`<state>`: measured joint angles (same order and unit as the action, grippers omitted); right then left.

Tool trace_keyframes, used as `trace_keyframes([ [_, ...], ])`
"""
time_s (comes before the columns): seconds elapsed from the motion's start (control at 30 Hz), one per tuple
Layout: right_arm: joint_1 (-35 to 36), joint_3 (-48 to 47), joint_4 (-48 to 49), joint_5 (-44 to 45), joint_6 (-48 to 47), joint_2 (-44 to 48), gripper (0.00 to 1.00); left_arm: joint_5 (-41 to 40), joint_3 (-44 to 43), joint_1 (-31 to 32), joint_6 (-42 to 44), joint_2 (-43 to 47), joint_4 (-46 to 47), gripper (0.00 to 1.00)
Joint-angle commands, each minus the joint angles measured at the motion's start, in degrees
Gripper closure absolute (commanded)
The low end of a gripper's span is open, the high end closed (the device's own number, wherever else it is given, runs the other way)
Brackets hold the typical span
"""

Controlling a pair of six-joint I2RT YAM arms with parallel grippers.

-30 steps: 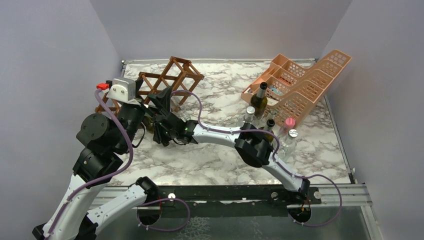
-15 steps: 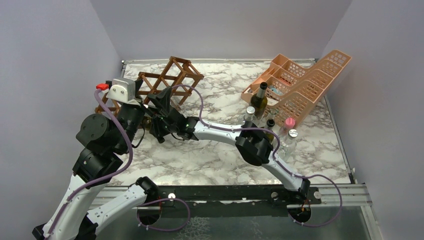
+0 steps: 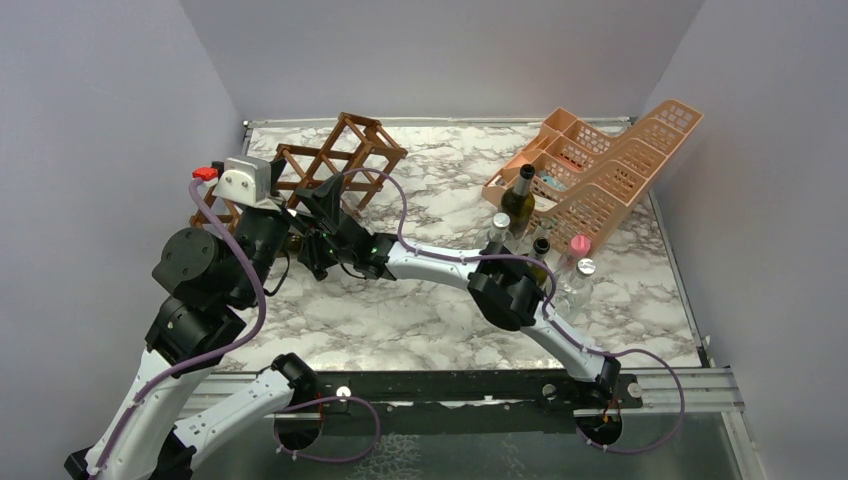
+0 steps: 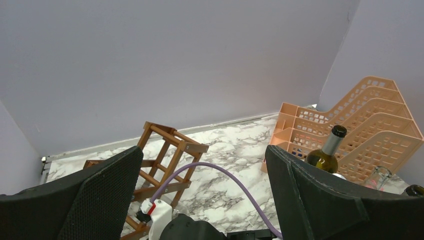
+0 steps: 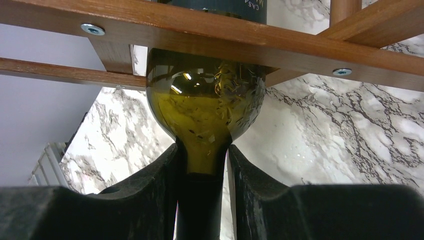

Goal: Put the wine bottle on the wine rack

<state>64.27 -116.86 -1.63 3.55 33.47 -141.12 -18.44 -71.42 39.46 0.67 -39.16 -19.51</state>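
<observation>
Right wrist view looks along one green wine bottle (image 5: 205,105). Its neck sits loosely between the two black fingers (image 5: 160,170) of the right gripper (image 5: 202,160). The bottle's shoulder touches the wooden slats of the wine rack (image 5: 200,35), and its body runs on behind them, inside the frame. Two screws show in those slats, with the marble table (image 5: 325,120) beneath.

From the top camera there is one brown wine rack (image 3: 340,160) at the back left. Both arms meet at its near side, so that bottle is mostly hidden there. One peach plastic rack (image 3: 610,170) stands tilted at the back right. Six other bottles (image 3: 518,200) stand upright just in front of it: one green, one dark, two clear with silver caps, one clear without a cap, and one with a pink cap.

The left gripper (image 4: 202,155) is spread wide and grasps nothing. It hangs above the table with the wooden rack and the plastic rack visible between its fingers.
</observation>
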Motion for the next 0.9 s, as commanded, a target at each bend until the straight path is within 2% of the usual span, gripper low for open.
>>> trace_keyframes([
  [0.0,-0.46,-2.49,5.09,1.12,-0.87,-1.73,0.60,0.95,0.52,-0.12,0.78,0.43,-0.21,0.01],
  [0.13,-0.70,-2.76,5.13,0.37,-0.57,-1.44,0.57,0.95,0.25,-0.07,0.87,0.35,-0.28,0.01],
  [0.33,-0.68,-0.70,4.42,-0.01,-0.25,1.75,0.45,0.54,-0.62,-0.13,1.13,0.37,-0.70,0.01],
  [0.7,-0.68,8.25,4.77,-1.10,-0.07,12.05,0.42,-0.34,-3.33,-0.14,1.49,0.52,-0.93,0.01],
  [0.87,-0.82,13.77,2.82,1.77,-3.48,19.25,0.42,-1.22,-3.83,-0.09,0.52,0.65,-1.40,0.01],
])
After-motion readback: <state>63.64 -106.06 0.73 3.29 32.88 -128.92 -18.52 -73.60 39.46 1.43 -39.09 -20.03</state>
